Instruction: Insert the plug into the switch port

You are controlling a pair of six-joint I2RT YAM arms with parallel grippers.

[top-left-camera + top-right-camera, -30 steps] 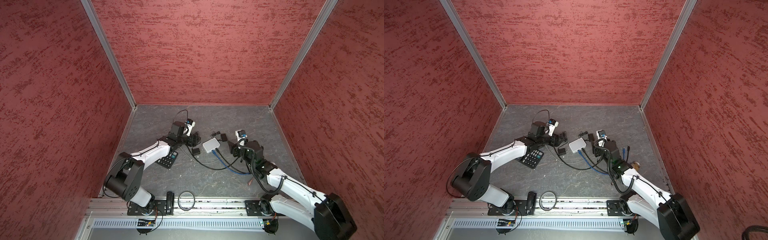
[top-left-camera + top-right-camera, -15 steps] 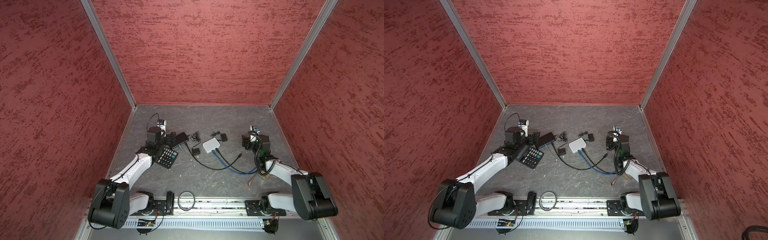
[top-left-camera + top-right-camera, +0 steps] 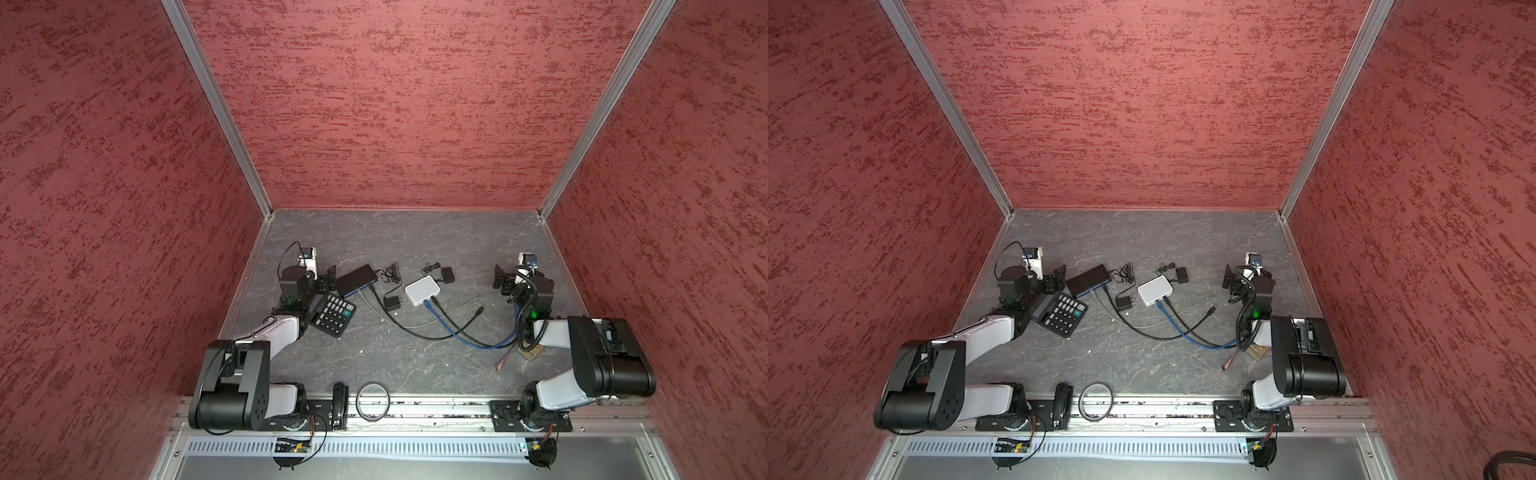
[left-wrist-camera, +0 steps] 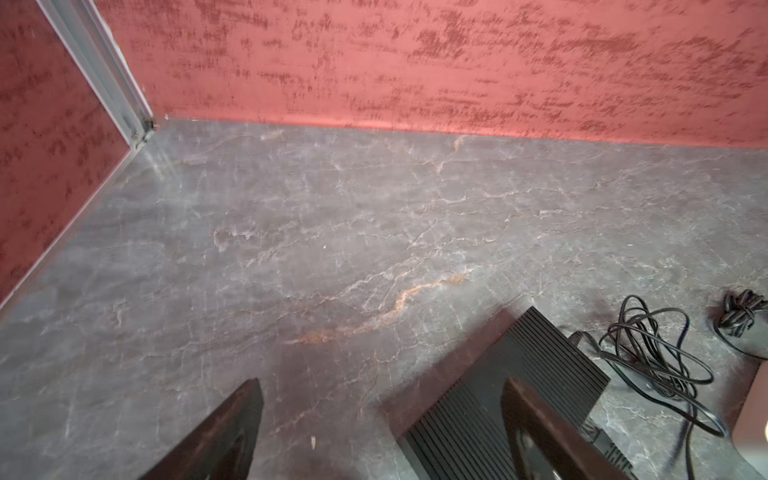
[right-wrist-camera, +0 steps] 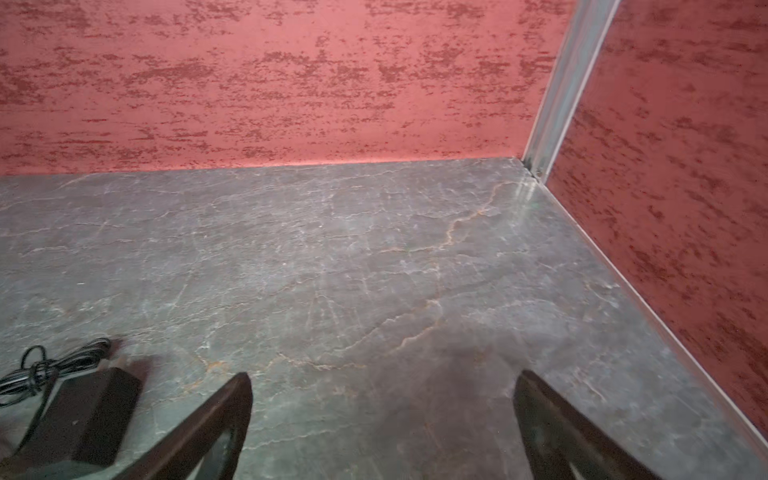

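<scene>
A black ribbed switch (image 3: 355, 278) (image 3: 1088, 279) lies at the back left of the grey floor, with cables at its near edge. A white box (image 3: 422, 291) (image 3: 1154, 290) sits mid-floor with a blue cable (image 3: 469, 338) and a black one plugged in. A loose black plug (image 3: 481, 309) (image 3: 1212, 309) rests on the floor to its right. My left gripper (image 3: 328, 278) (image 4: 382, 382) stands open and empty beside the switch (image 4: 519, 374), apart from it. My right gripper (image 3: 502, 281) (image 5: 384, 376) is open over bare floor, holding nothing.
A black calculator (image 3: 332, 313) lies by my left arm. Two black power adapters (image 3: 392, 302) (image 3: 446, 274) with coiled leads (image 4: 648, 349) sit near the boxes, one adapter showing in the right wrist view (image 5: 83, 415). A brush (image 3: 528, 353) lies under my right arm. Red walls enclose three sides.
Both arms have drawn back from the middle toward their own sides, and both pairs of jaws have opened wider. The boxes and cables lie as before.
</scene>
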